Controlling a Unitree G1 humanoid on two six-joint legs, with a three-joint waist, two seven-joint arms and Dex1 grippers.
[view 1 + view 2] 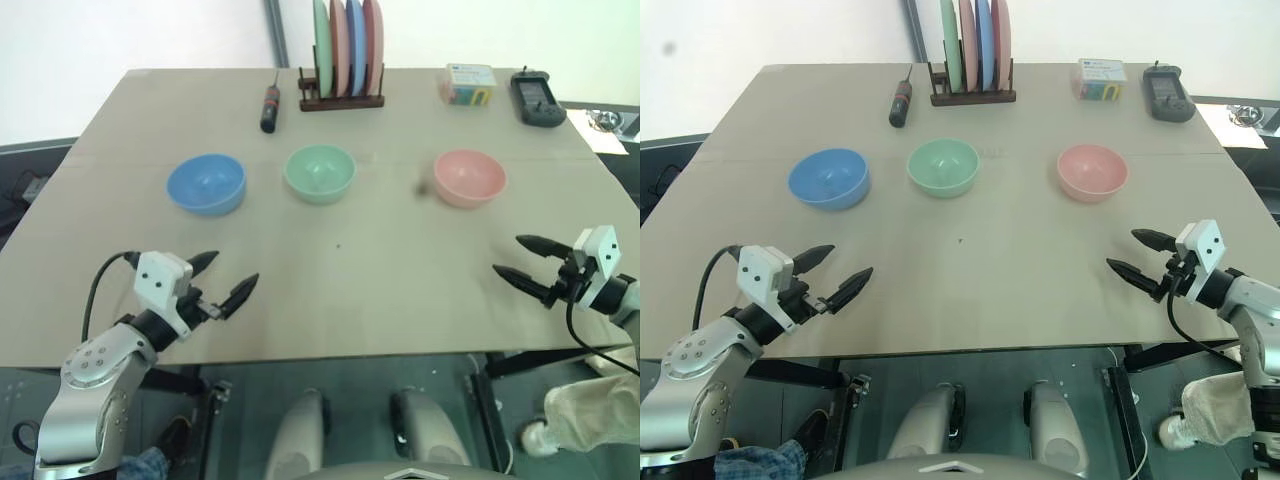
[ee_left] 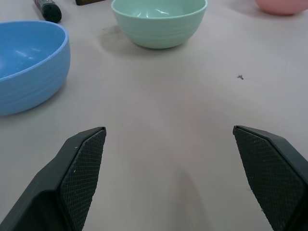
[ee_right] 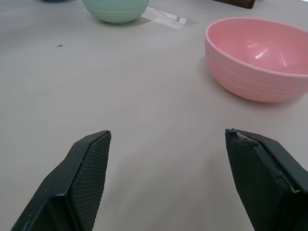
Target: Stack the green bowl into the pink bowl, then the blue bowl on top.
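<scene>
Three small bowls stand in a row across the table [image 1: 330, 280], each upright and apart from the others. The blue bowl [image 1: 206, 183] is on the left, the green bowl [image 1: 320, 172] in the middle, the pink bowl [image 1: 469, 177] on the right. My left gripper [image 1: 222, 279] hovers open near the front left edge, well short of the blue bowl [image 2: 26, 67]. At the front right, my right gripper [image 1: 522, 260] is open too, with nothing between its fingers, short of the pink bowl [image 3: 257, 57].
A wooden rack [image 1: 342, 98] with several coloured plates stands at the back centre. A dark screwdriver [image 1: 270, 105] lies to its left. A small box [image 1: 468, 84] and a black device [image 1: 536, 98] sit at the back right.
</scene>
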